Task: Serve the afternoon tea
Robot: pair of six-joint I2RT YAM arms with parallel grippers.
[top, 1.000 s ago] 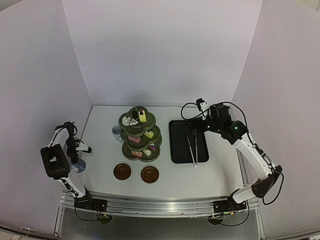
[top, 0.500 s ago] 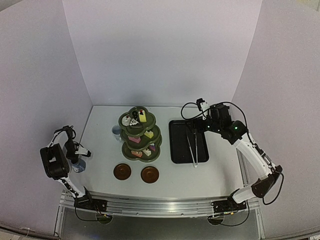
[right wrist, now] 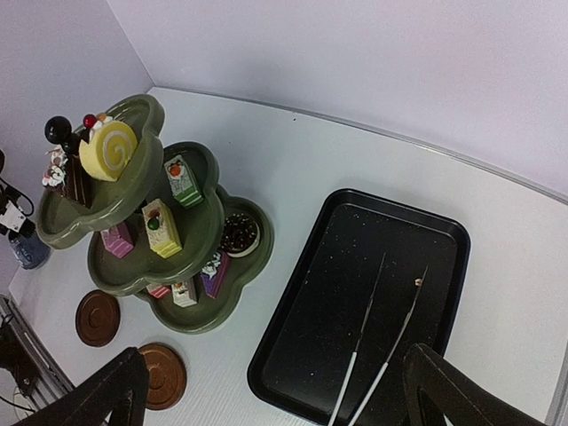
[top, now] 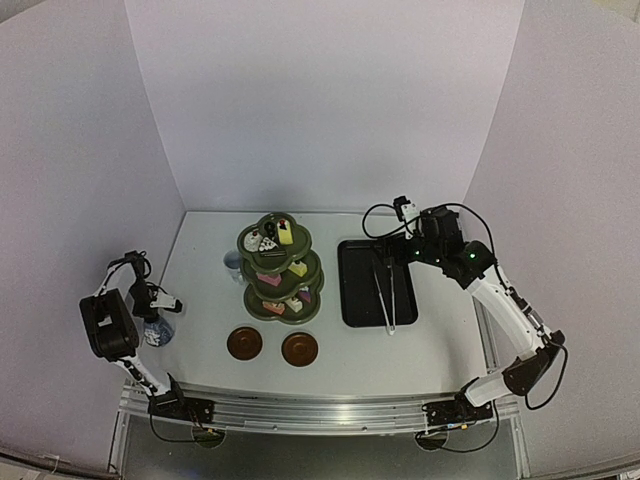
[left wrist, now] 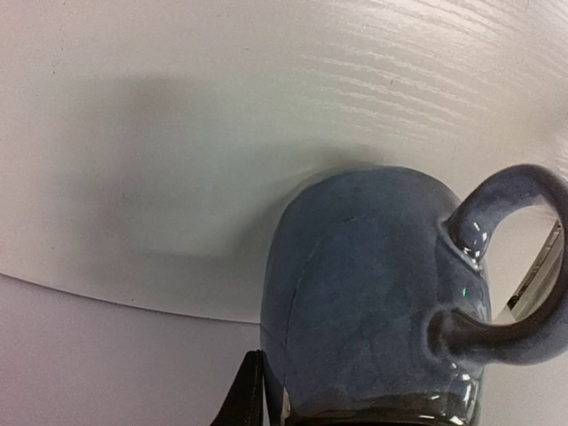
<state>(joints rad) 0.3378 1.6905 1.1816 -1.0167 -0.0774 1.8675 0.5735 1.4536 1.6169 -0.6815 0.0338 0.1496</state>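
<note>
A blue cup [left wrist: 373, 293] with a loop handle fills the left wrist view, and my left gripper [left wrist: 284, 413] is shut on its rim; only one dark finger [left wrist: 244, 390] shows beside it. From above, that cup [top: 158, 330] stands at the table's left edge under the left gripper [top: 150, 308]. The olive three-tier stand [top: 280, 270] holds several small cakes [right wrist: 163, 226]. A second cup [top: 232, 262] peeks out behind the stand's left side. Two brown coasters [top: 244, 344] [top: 299, 349] lie in front of it. My right gripper [right wrist: 284, 404] hangs open over the black tray.
The black tray [top: 358, 290] lies right of the stand with metal tongs [top: 388, 295] on it. White walls close in the table on the left, back and right. The table's near edge runs just below the coasters.
My left gripper has dropped a little toward the blue cup and closed on its rim. The right arm has not moved.
</note>
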